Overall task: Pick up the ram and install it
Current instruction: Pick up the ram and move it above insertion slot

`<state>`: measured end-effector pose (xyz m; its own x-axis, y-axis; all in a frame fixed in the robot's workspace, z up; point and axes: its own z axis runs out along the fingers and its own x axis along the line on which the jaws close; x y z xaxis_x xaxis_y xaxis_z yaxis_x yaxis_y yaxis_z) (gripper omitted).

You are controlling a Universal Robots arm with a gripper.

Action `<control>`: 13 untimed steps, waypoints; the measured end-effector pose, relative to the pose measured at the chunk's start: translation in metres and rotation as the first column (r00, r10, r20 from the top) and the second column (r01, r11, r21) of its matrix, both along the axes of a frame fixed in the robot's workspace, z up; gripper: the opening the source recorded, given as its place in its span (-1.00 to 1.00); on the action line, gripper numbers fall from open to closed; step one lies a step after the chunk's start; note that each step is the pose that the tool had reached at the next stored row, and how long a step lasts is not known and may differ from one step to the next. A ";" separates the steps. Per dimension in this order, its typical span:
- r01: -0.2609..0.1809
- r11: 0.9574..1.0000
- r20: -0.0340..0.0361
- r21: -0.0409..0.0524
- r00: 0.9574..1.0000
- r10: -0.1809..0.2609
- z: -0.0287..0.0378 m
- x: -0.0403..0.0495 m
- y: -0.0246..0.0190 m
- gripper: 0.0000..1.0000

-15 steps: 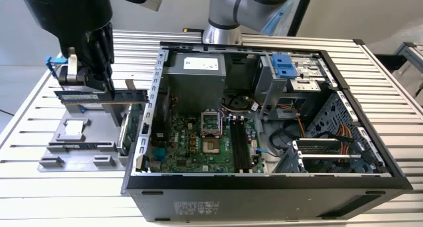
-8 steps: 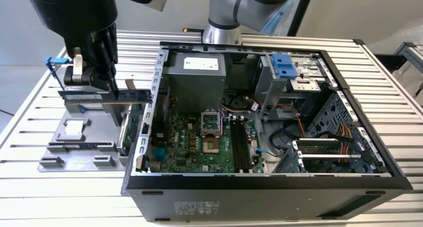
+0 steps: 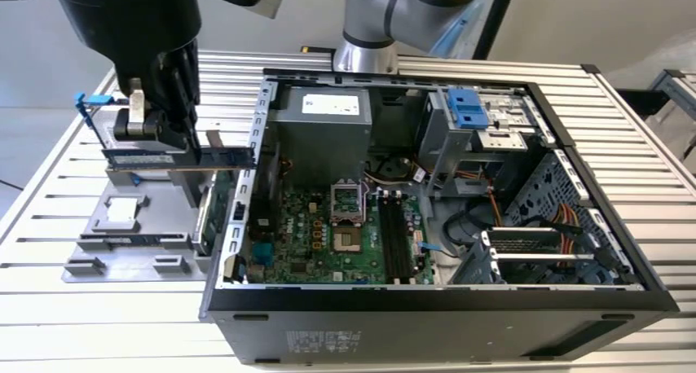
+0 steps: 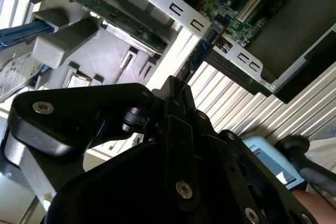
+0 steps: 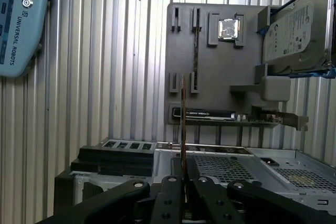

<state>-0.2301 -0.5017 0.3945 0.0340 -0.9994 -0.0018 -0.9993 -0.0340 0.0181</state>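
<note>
Exterior view: gripper (image 3: 147, 141) clenched on the ram (image 3: 196, 159). The stick sits level above the grey tray (image 3: 152, 206), one end just beside the case wall (image 3: 261, 120). Risk: that end clips the wall on any sideways travel, and a thin-edge grip could let it tilt. Memory slots (image 3: 397, 236) are close together, latches too small to read.
First wrist view: ram (image 5: 183, 124) edge-on between the fingers (image 5: 169, 192).
Second wrist view: the gripper's own linkage covers the grip; the dark sliver past it is probably the ram's end.
</note>
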 end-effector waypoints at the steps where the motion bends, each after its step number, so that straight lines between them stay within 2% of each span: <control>1: 0.000 1.000 0.000 0.000 1.000 0.000 0.0000 0.0007 0.0000 -1.00; 13: 0.000 1.000 0.000 0.000 1.000 0.000 -0.0001 0.0086 0.0001 -1.00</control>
<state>-0.2215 -0.5016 0.3944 0.0340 -0.9994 -0.0020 -0.9993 -0.0341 0.0180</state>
